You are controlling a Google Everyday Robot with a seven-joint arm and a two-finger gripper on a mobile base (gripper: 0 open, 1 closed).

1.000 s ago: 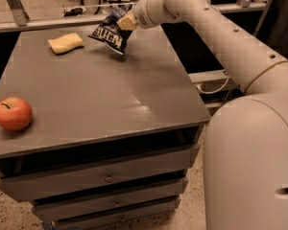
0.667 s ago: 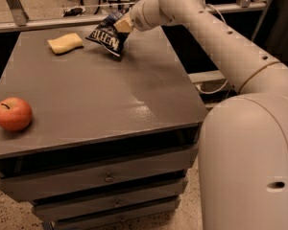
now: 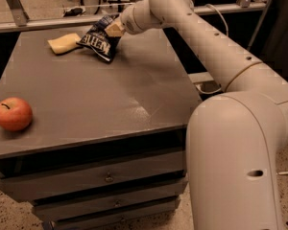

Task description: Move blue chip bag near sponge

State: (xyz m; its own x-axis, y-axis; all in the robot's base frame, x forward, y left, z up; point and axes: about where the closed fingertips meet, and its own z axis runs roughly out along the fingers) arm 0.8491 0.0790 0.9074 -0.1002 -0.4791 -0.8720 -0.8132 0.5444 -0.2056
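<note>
The blue chip bag [image 3: 100, 40] is a crinkled navy foil bag with white lettering at the far end of the grey table [image 3: 96, 99]. Its left edge touches or nearly touches the pale yellow sponge [image 3: 64, 42], which lies flat just to its left. My gripper [image 3: 113, 28] is at the bag's upper right edge, opening to release the bag. My white arm reaches in from the right.
A red apple [image 3: 12, 114] sits near the table's front left edge. The table has drawers [image 3: 105, 178] below its front. A metal rail [image 3: 48, 23] runs behind the table. My robot's white body [image 3: 235, 166] stands at the right front.
My gripper has carried the bag a little to the left, closer to the sponge. The apple and the sponge have not moved.
</note>
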